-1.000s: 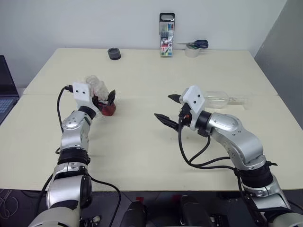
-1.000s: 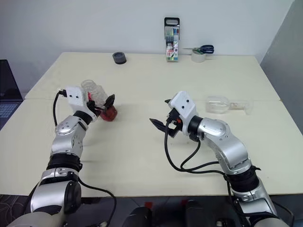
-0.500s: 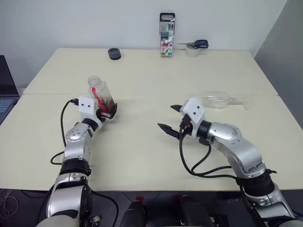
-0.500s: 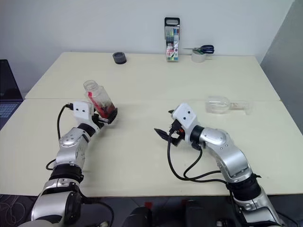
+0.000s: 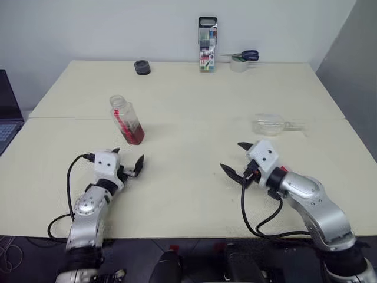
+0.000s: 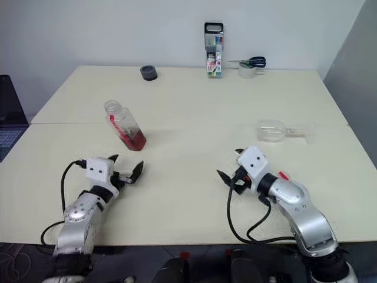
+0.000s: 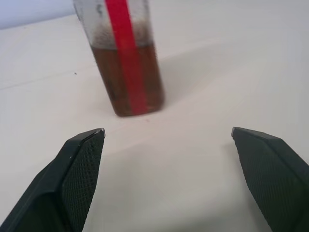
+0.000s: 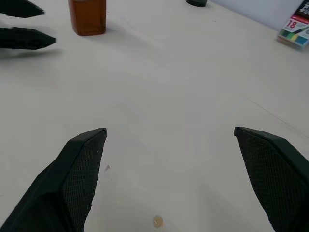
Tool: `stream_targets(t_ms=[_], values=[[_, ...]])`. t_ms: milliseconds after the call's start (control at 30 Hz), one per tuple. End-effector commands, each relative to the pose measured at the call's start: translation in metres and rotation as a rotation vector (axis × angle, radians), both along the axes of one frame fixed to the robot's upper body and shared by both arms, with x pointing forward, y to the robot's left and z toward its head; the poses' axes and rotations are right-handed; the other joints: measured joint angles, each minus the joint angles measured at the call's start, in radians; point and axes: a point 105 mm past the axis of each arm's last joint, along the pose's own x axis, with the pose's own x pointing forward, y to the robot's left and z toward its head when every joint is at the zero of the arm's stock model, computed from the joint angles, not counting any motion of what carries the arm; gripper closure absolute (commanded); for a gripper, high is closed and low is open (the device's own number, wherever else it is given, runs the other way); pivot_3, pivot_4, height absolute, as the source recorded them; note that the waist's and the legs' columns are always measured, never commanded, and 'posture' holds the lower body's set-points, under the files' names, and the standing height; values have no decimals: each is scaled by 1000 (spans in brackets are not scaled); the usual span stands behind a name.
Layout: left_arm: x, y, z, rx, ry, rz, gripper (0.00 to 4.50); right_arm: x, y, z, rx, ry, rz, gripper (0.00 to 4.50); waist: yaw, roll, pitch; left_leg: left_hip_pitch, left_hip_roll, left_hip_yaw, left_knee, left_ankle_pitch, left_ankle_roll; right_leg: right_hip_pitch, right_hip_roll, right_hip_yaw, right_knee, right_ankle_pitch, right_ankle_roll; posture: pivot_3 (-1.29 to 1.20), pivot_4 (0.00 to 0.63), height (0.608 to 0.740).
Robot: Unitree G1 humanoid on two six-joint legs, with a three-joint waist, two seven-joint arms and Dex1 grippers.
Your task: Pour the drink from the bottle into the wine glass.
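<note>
The bottle stands uncapped on the bench, upright, with the drink in its lower part. The wine glass lies on its side at far right. The left tool and right tool are spread wide and empty. The left wrist view shows the red label strip close up.

Bright, even overhead light, soft shadows.
You had a sharp table, faint shadows beneath the arms, and crisp near fingertips in the wrist views.
</note>
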Motion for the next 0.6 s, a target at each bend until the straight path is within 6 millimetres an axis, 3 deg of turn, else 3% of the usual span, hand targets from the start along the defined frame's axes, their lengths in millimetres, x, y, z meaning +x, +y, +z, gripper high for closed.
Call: stream_targets(t_ms=[33,233,400,600], values=[[-7,-35,18,-5,-25,-199,14,4,-35,22,-109,-144,-172,0,10,0,0,0,-1,0,0,0,0,0,0,0,0,0,0,0,150,740],[-7,-92,33,-52,68,-617,14,23,-85,7,-459,-156,-308,0,8,0,0,0,0,2,0,0,0,1,2,0,-1,0,0,0,150,740],[-2,-111,47,-3,99,-831,14,55,-120,11,-748,-264,-401,0,-6,0,0,3,0,6,-1,0,0,1,2,3,0,0,0,0,150,740],[-10,-128,54,40,137,-1019,14,81,-129,4,-954,-330,-368,0,-17,0,0,2,1,7,-1,0,0,0,2,3,-1,0,0,0,150,740]])
